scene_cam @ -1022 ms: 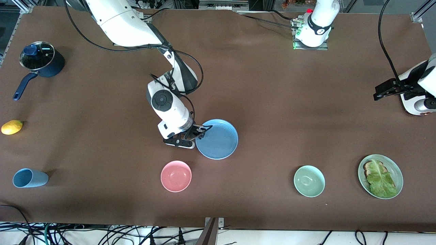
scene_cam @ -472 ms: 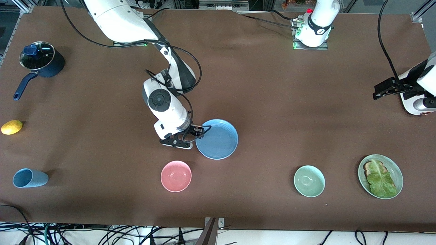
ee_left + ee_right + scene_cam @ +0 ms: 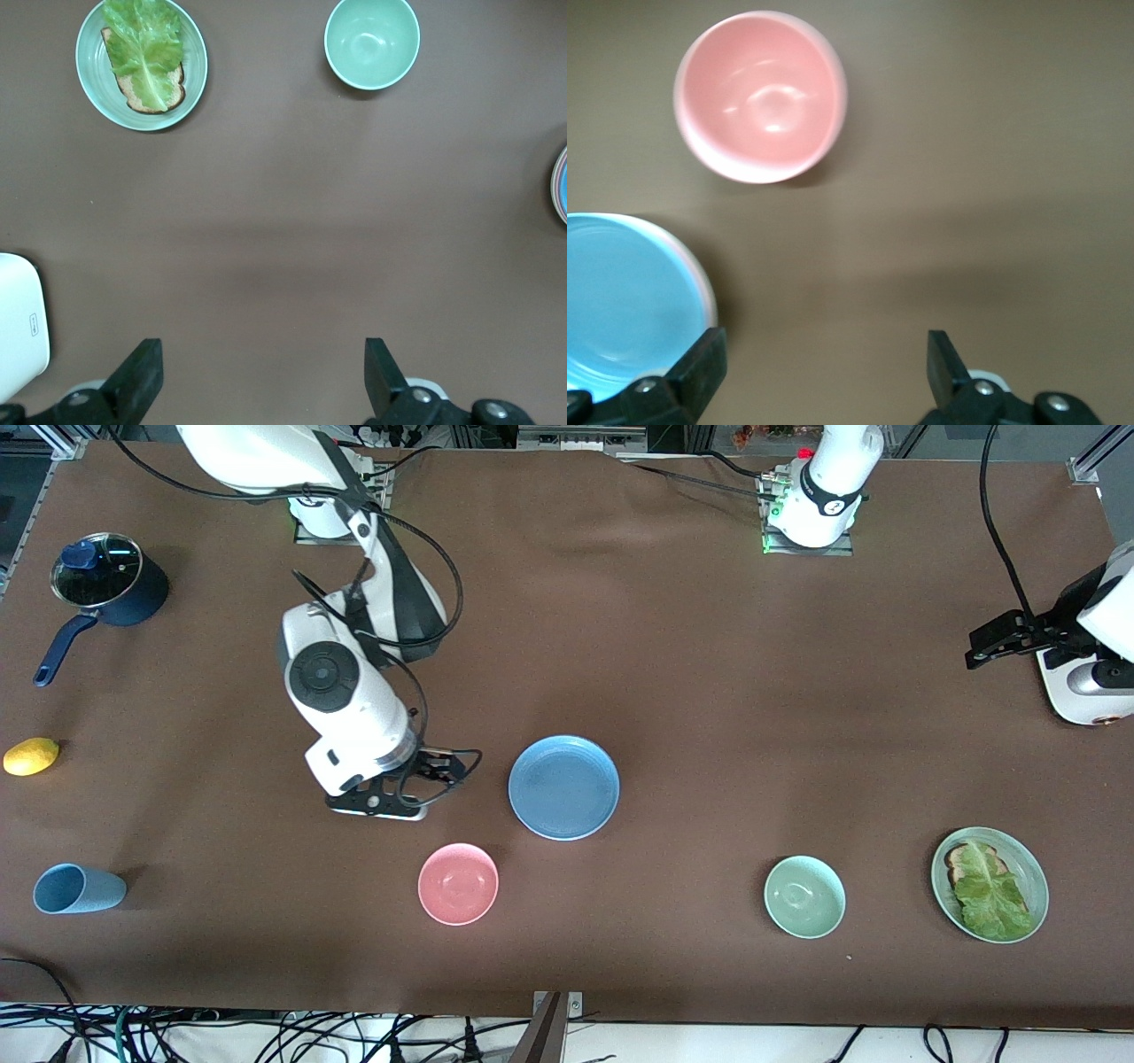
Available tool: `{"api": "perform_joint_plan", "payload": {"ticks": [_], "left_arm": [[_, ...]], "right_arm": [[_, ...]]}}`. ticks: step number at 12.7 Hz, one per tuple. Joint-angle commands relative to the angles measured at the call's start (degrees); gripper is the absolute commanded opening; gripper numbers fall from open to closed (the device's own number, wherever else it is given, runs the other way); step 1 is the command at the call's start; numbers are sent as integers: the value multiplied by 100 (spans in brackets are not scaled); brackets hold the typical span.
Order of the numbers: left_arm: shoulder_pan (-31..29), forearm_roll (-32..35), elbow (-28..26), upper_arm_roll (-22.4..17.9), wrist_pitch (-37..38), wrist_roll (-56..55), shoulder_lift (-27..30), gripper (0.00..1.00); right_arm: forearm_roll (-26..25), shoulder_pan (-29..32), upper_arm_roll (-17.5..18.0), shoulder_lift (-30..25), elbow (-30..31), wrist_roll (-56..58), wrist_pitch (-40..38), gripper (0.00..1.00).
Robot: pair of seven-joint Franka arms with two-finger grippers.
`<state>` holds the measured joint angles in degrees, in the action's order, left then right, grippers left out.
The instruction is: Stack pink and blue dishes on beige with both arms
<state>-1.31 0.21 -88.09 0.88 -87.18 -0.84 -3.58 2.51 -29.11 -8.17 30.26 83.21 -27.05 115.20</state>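
Note:
The blue plate (image 3: 563, 787) lies flat at the table's middle, and nothing touches it. A pale pinkish rim peeks out from under it in the right wrist view, where the blue plate (image 3: 620, 301) sits beside one finger. The beige plate is hidden. My right gripper (image 3: 446, 767) hangs open and empty beside the blue plate, toward the right arm's end, its fingers (image 3: 824, 376) spread over bare cloth. My left gripper (image 3: 263, 381) waits open and empty, high over the left arm's end of the table.
A pink bowl (image 3: 458, 883) sits nearer the camera than the blue plate. A mint bowl (image 3: 804, 896) and a green plate with toast and lettuce (image 3: 990, 884) lie toward the left arm's end. A pot (image 3: 108, 589), lemon (image 3: 31, 755) and blue cup (image 3: 78, 888) line the right arm's end.
My right gripper has opened, left the blue plate's rim and pulled away toward the right arm's end. The plate stays put. The left arm has barely moved.

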Motion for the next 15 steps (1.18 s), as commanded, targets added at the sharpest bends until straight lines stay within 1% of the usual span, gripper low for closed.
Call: {"api": "perform_joint_plan", "payload": {"ticks": [1, 2, 3, 5, 6, 7, 8, 9, 10, 12, 13, 14, 15], "left_arm": [[-1, -161, -445, -9, -35, 32, 401, 100], [-1, -161, -585, 0, -96, 23, 515, 100], [-1, -161, -752, 0, -149, 23, 611, 100], [-1, -170, -824, 9, -159, 14, 656, 100], [-1, -214, -824, 9, -150, 23, 656, 100], [-1, -231, -798, 18, -150, 40, 630, 100], [-1, -232, -754, 18, -141, 40, 595, 100], [-1, -232, -719, 18, -141, 40, 551, 100], [-1, -232, -666, 18, -141, 40, 516, 100], [17, -232, -578, 18, -123, 49, 463, 100], [17, -232, -543, 18, -123, 49, 420, 100], [25, -232, -439, 26, -132, 49, 341, 100], [17, -232, -377, 18, -123, 49, 279, 100]], "right_arm": [[74, 10, -456, -528, 99, 777, -681, 100], [240, 10, -623, -660, 99, 1111, -927, 100], [528, 10, -877, -775, 99, 1384, -1130, 100], [1056, -7, -1291, -1012, 108, 1859, -1490, 100], [1041, 62, -1319, -1196, 177, 2018, -1588, 100], [1006, 428, -1084, -1406, 230, 2002, -1928, 100], [849, 1024, -534, -1574, 231, 2002, -2166, 100], [517, 1560, 37, -1750, 266, 2028, -2230, 100], [209, 1957, 513, -1934, 362, 2037, -2309, 100], [92, 2591, 1060, -2373, 791, 2037, -2345, 100], [22, 2803, 1298, -2541, 941, 2046, -2336, 100], [-144, 2883, 1431, -2621, 977, 2046, -2379, 100], [-189, 2893, 1484, -2665, 978, 2055, -2397, 100]]}}
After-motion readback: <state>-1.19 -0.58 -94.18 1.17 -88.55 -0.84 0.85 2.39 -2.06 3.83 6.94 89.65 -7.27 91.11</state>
